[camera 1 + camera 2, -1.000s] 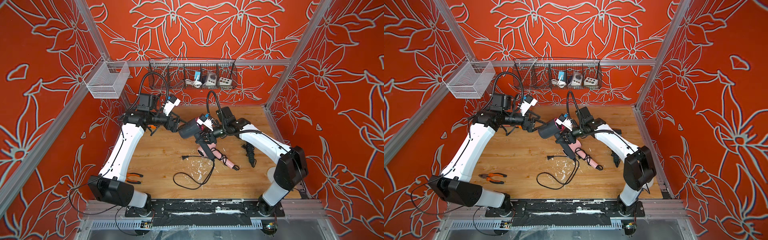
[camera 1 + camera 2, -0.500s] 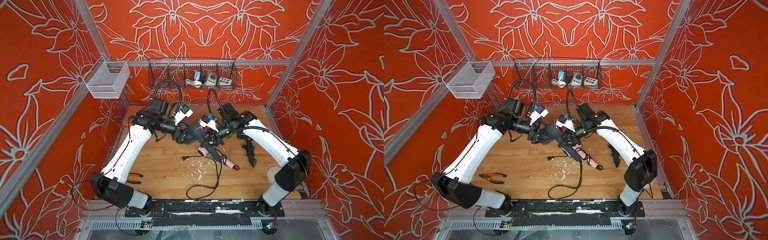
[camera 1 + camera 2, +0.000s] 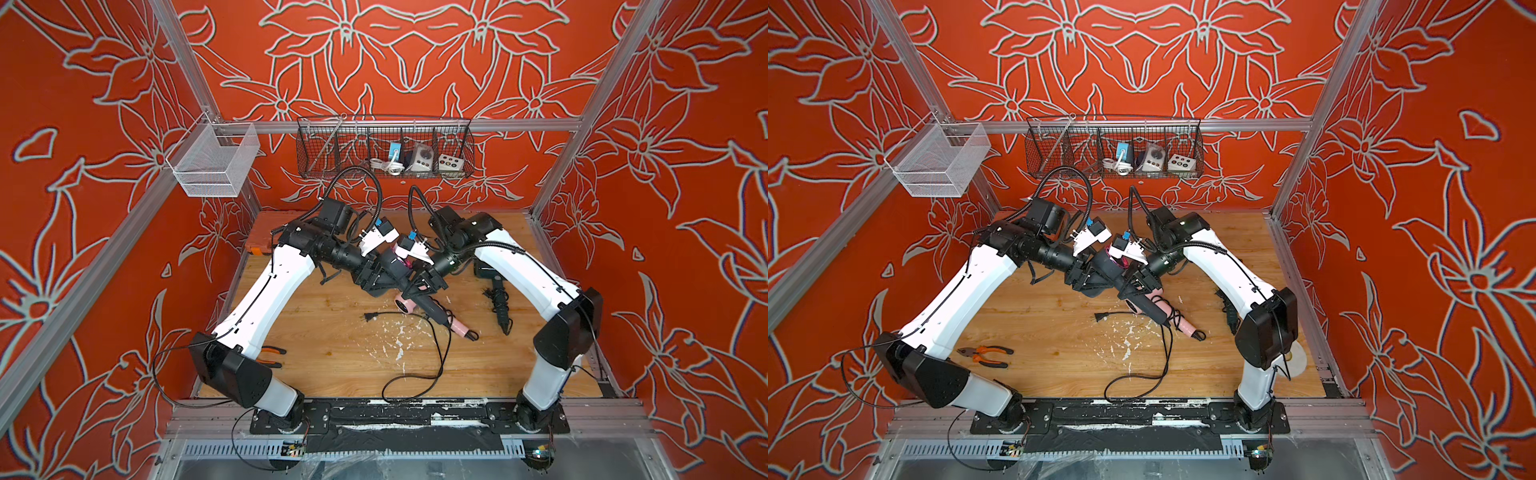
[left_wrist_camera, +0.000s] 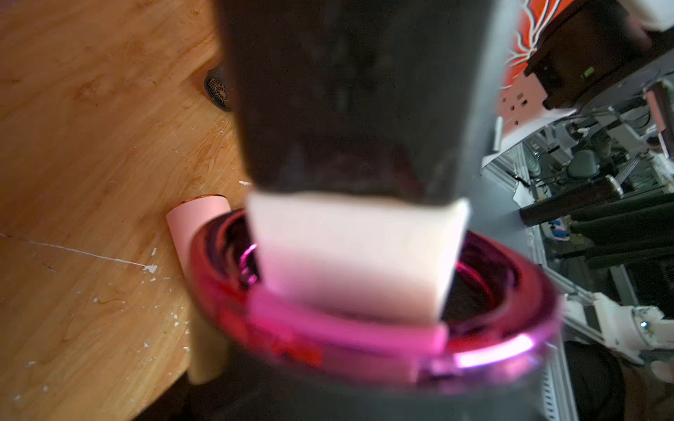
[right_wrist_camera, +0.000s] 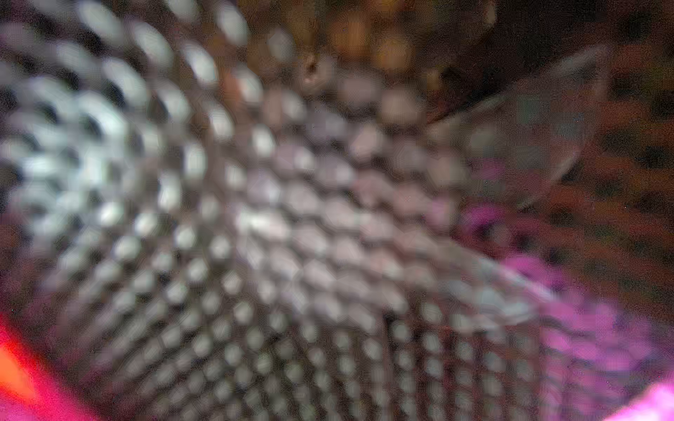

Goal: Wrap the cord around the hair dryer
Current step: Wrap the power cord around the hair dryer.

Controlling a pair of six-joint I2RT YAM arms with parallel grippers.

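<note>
A dark hair dryer [image 3: 391, 266] [image 3: 1105, 267] with a magenta ring hangs above the table's middle between both arms. Its handle slopes down toward the front. My left gripper [image 3: 375, 277] [image 3: 1087, 277] is closing around the barrel's end. In the left wrist view one white pad [image 4: 357, 255] sits inside the magenta ring [image 4: 364, 340]. My right gripper [image 3: 420, 284] [image 3: 1138, 283] is shut on the dryer where the handle begins. A blurred grille [image 5: 255, 237] fills the right wrist view. The black cord [image 3: 441, 357] [image 3: 1168, 357] hangs from the handle and loops on the table. Its plug [image 3: 370, 317] [image 3: 1099, 317] lies loose.
A pink hair dryer [image 3: 458, 328] [image 4: 197, 218] lies on the wood under the held one. Another black dryer [image 3: 496, 291] lies to the right. Pliers [image 3: 984, 355] rest at the front left. A wire basket [image 3: 384, 166] and a white mesh basket [image 3: 212, 160] hang at the back.
My left arm has swung in to the dryer and its jaws are closing around the barrel's end. The dryer has tilted, and the cord's loop has slid toward the table's front.
</note>
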